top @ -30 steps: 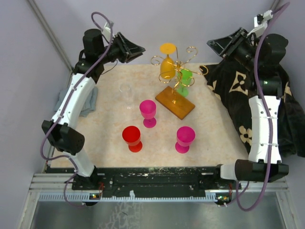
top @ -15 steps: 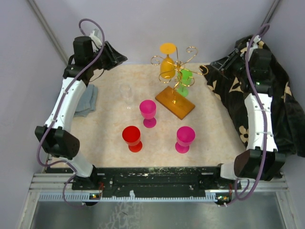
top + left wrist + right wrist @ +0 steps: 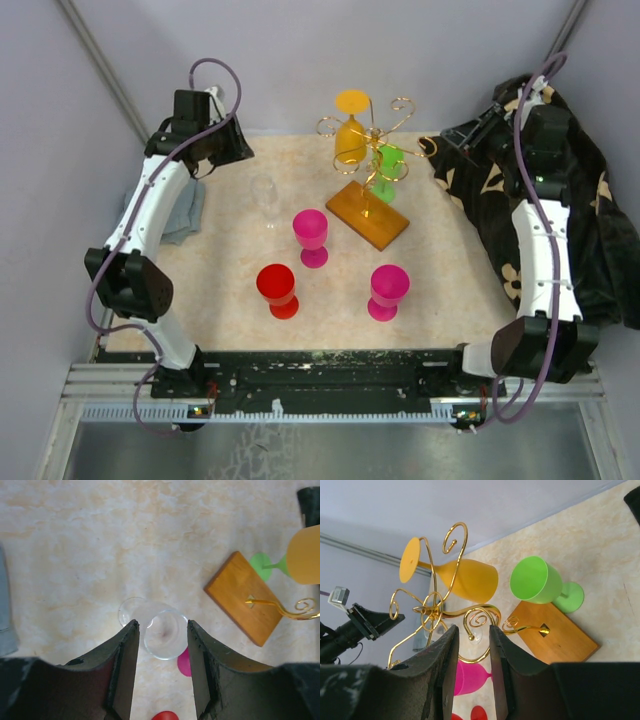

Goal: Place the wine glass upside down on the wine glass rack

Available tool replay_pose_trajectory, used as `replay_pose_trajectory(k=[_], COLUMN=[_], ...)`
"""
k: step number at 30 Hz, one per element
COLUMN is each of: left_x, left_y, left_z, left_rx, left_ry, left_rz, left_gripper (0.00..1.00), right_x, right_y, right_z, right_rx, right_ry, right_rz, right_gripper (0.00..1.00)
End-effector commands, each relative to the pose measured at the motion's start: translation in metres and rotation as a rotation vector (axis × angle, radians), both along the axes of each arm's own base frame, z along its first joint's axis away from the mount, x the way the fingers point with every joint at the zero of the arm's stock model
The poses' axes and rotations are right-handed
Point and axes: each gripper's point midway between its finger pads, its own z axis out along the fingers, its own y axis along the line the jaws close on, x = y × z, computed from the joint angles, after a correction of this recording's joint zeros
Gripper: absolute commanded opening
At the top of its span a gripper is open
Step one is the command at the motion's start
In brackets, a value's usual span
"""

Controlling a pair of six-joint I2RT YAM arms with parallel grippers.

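A clear wine glass (image 3: 265,196) stands upright on the table at the left. In the left wrist view I look down into the clear wine glass (image 3: 165,636), just beyond my fingertips. My left gripper (image 3: 218,142) (image 3: 161,627) is open and empty, above and behind the glass. The gold wire rack (image 3: 372,140) stands on its amber base (image 3: 367,214) at the back middle. A yellow glass (image 3: 350,136) hangs upside down on it. My right gripper (image 3: 468,134) (image 3: 472,630) is open and empty, right of the rack (image 3: 434,607).
A green glass (image 3: 389,162) stands by the rack's base. Two pink glasses (image 3: 311,234) (image 3: 388,290) and a red glass (image 3: 277,289) stand upright in front. A black patterned cloth (image 3: 500,210) lies at the right edge, a grey cloth (image 3: 183,212) at the left.
My left gripper swung left and down, toward the clear glass. My right arm drew back to the right a second ago and has moved down since.
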Motion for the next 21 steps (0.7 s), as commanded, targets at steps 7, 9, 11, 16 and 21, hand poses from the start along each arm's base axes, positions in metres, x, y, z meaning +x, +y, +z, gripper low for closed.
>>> replay_pose_trajectory(k=[7, 9, 11, 16, 21], left_x=[-0.017, -0.017, -0.016, -0.015, -0.018], left_y=[0.004, 0.003, 0.003, 0.000, -0.006], left_z=[-0.030, -0.028, -0.022, -0.009, 0.002], left_rx=[0.204, 0.193, 0.182, 0.153, 0.111], left_ry=[0.079, 0.069, 0.054, 0.024, 0.003], left_rz=[-0.034, -0.028, -0.020, -0.014, -0.028], left_gripper=[0.51, 0.51, 0.51, 0.51, 0.52], right_x=[-0.005, -0.004, -0.001, 0.015, 0.042], right_y=[0.005, 0.002, -0.001, -0.012, -0.022], right_z=[0.021, 0.016, 0.007, -0.025, -0.060], right_rx=[0.021, 0.011, -0.001, -0.029, -0.057], right_ry=[-0.096, -0.080, -0.057, 0.015, 0.087], right_rz=[0.021, 0.007, -0.009, -0.057, -0.077], right_gripper=[0.32, 0.31, 0.32, 0.32, 0.31])
